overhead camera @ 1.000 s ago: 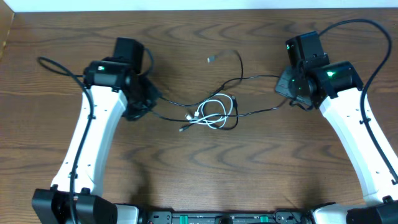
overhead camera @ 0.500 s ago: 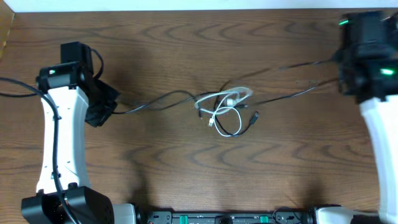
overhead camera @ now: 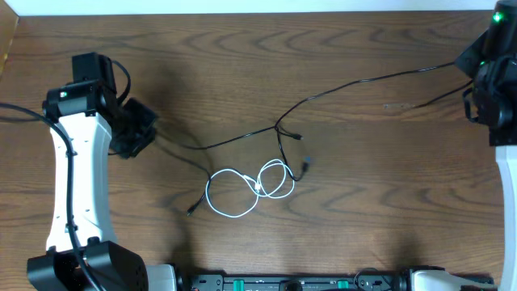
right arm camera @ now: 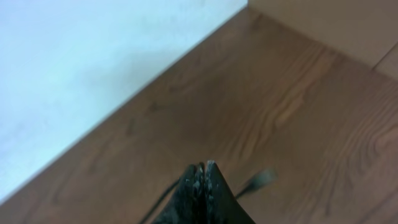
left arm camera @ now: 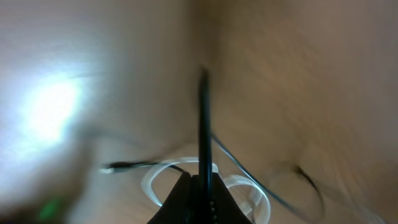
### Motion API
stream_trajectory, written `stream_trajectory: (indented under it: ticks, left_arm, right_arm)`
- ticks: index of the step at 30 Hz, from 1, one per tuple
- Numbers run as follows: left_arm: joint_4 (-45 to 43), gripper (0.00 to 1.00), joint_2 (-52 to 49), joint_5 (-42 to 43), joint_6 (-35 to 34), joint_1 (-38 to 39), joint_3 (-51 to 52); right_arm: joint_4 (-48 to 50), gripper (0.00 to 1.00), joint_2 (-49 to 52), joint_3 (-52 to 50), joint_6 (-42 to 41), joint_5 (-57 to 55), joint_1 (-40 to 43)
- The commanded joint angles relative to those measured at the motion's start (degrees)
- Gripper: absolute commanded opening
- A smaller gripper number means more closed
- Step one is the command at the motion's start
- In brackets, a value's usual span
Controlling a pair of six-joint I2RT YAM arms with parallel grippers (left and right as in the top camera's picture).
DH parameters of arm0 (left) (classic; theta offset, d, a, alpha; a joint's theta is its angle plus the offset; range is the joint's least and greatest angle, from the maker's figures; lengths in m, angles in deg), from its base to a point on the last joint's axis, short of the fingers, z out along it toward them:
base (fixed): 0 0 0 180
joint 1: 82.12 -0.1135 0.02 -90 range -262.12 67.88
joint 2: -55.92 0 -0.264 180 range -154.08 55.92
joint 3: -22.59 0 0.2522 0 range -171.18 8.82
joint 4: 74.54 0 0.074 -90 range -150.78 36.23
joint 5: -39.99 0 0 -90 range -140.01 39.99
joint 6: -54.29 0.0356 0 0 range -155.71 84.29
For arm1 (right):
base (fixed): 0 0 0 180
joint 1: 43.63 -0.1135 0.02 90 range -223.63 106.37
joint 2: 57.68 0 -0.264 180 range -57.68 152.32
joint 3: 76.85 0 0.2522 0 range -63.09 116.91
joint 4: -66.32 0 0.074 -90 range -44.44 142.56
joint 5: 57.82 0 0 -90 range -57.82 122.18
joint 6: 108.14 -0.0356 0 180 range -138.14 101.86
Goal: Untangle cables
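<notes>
A thin black cable (overhead camera: 363, 79) is stretched across the table from my left gripper (overhead camera: 149, 133) through a small knot (overhead camera: 279, 127) to my right gripper (overhead camera: 475, 69). Both grippers are shut on it. A second black cable (overhead camera: 284, 149) hangs from the knot and ends in a plug (overhead camera: 307, 166). The white cable (overhead camera: 242, 187) lies in loose loops in front of the knot. In the left wrist view, the gripper (left arm camera: 204, 180) pinches the black cable (left arm camera: 203, 124) above the blurred white loops (left arm camera: 249, 186). In the right wrist view, the gripper (right arm camera: 202, 167) is shut, with a plug (right arm camera: 261, 179) beside it.
A small dark plug (overhead camera: 191, 212) lies left of the white loops. Thick black robot cables (overhead camera: 24, 113) run off the left edge. The table's far edge meets a white wall (right arm camera: 93, 62) just behind the right gripper.
The right arm has pulled farther right and the black cable has drawn out longer. The white cable has slipped out of the tangle and now lies nearer the front. The left arm has moved left.
</notes>
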Motion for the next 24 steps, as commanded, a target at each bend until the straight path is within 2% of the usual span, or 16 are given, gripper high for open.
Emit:
stream_trajectory:
  ticks: [1,3,9,13,15,18,21,24]
  left_arm:
    - [-3.2,0.07,2.3,29.1,16.6,-0.1,-1.4]
    - [-4.6,0.07,4.2,32.1,16.6,0.0,-2.3]
    - [-6.5,0.07,12.6,32.0,16.3,2.4,-6.3]
    - [-11.4,0.08,19.0,31.6,13.1,3.8,-9.1]
    - [-14.0,0.07,22.1,28.5,10.8,3.7,-9.7]
    - [-14.2,0.08,26.1,14.9,6.3,3.7,-9.7]
    - [-9.6,0.07,28.9,-2.9,2.7,3.7,-9.7]
    - [-4.5,0.08,29.6,-17.0,0.1,3.7,-9.6]
  right_arm:
    - [-1.9,0.01,2.4,0.4,1.1,3.0,0.5]
    - [-3.2,0.01,3.3,0.3,1.2,4.3,0.5]
    - [-6.4,0.01,6.8,0.3,1.2,8.2,0.5]
    - [-8.7,0.01,9.5,0.3,1.1,7.1,0.5]
    - [-10.0,0.01,11.1,0.3,1.1,4.7,0.5]
    - [-13.0,0.02,13.3,0.3,-2.3,-2.2,0.9]
    - [-17.0,0.02,14.9,0.3,-8.5,-11.0,2.6]
    - [-17.6,0.02,15.1,0.3,-8.9,-13.2,5.6]
